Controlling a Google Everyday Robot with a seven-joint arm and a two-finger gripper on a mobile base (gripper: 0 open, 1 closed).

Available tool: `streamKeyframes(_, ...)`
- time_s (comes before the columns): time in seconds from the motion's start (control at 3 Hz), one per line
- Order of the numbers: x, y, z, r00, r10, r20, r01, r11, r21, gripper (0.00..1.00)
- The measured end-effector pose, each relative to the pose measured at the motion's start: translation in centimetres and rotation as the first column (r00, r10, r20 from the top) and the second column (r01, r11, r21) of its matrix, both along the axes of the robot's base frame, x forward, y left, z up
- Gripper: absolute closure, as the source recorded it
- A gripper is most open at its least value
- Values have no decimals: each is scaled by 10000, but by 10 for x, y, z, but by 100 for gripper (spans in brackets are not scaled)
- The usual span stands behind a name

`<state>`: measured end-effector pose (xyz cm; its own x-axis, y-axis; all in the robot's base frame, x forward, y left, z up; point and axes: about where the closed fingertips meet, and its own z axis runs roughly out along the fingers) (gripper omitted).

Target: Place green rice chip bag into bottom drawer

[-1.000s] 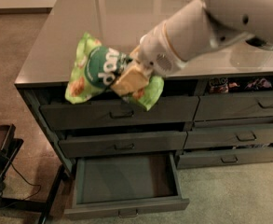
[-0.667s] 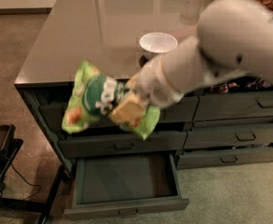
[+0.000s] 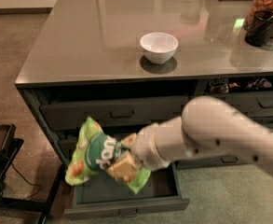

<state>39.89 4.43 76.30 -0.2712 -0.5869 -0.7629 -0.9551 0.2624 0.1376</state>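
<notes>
Our tan gripper [image 3: 126,166], clamped on the crumpled green foil chip bag [image 3: 93,154], hovers over the open grey-green bottom drawer [image 3: 160,188]; we should ease rightward and lower before releasing.

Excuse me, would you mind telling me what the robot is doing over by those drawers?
The robot's arm holds the green rice chip bag in its gripper, which is closed on the bag's right side. The bag hangs in front of the cabinet, just above the bottom drawer, which is pulled open. It is not yet inside. A white bowl sits on the countertop.
</notes>
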Motion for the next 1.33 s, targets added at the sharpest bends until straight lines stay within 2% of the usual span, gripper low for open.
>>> streamKeyframes(0.33, -14, 0, -36, 9992, -69, -391, 65, 9999, -92, 100)
streamKeyframes(0.67, -14, 0, -36, 9992, -69, -391, 65, 9999, -93, 100)
streamKeyframes(1.0, -12, 1, -71, 9989, -182, -426, 175, 9997, -167, 100)
streamKeyframes(1.33, -6, 10, -127, 9997, -226, -95, 225, 9997, -59, 100)
